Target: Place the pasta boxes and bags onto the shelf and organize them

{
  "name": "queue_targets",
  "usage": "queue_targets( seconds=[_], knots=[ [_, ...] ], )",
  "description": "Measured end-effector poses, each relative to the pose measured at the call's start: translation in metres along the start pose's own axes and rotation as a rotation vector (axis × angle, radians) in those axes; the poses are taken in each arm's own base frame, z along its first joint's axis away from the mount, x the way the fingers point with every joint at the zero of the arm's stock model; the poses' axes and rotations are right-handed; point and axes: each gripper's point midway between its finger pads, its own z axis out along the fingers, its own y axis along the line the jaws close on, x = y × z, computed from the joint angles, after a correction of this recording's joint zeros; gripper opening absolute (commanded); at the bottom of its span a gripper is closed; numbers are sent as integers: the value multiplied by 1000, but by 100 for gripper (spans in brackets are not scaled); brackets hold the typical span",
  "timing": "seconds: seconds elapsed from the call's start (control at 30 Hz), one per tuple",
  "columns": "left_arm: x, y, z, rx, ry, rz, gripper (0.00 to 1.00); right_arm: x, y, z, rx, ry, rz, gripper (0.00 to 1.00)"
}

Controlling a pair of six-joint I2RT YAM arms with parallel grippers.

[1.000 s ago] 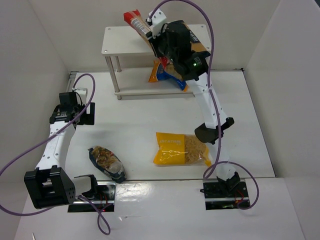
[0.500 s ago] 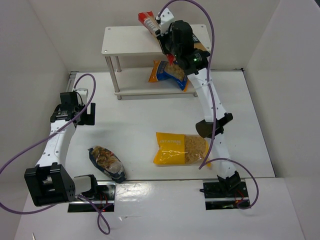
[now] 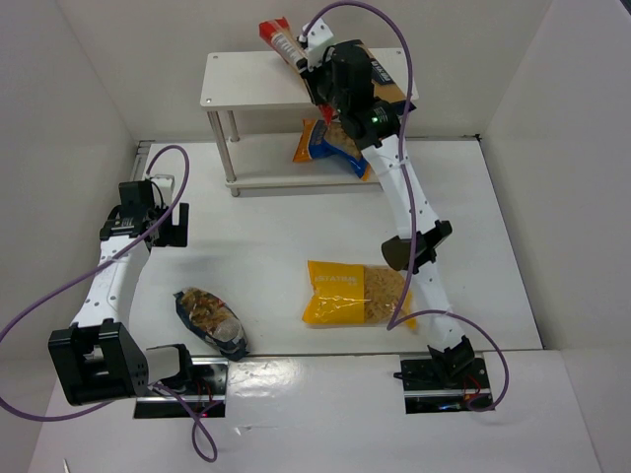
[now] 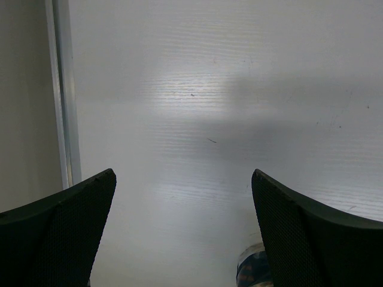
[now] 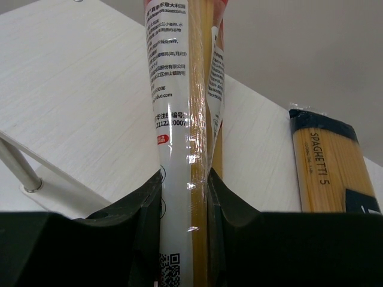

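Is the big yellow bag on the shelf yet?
No, the yellow bag lies flat on the table, well short of the shelf.

I counted five pasta packs in all. Two were long and narrow: one red pack (image 3: 279, 39) and one tan-and-navy spaghetti pack (image 5: 329, 173). Three were bags: one blue-orange bag (image 3: 330, 148), one yellow windowed bag (image 3: 355, 294) and one dark-blue clear bag (image 3: 212, 323). There was one white shelf (image 3: 246, 84), and I made out two boards on it, an upper and a lower. Of its round legs (image 3: 234, 148) I could see only two plainly. I had two grippers in view, the left gripper (image 4: 182, 176) and the right gripper (image 5: 182, 179), each showing two fingers. Two purple cables (image 3: 59, 296) looped above the table, one per arm.
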Motion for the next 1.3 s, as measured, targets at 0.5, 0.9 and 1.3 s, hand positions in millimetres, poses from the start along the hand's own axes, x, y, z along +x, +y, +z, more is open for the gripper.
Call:
queue_targets(
  seconds=[0.5, 0.9, 1.3],
  knots=[
    [0, 0, 0, 0, 0, 0, 100, -8, -8, 18, 66, -80, -69, 17],
    [0, -1, 0, 8, -1, 0, 100, -12, -13, 31, 118, -138, -91, 63],
    [0, -2, 0, 9, -2, 0, 100, -20, -12, 29, 118, -161, -86, 96]
  ],
)
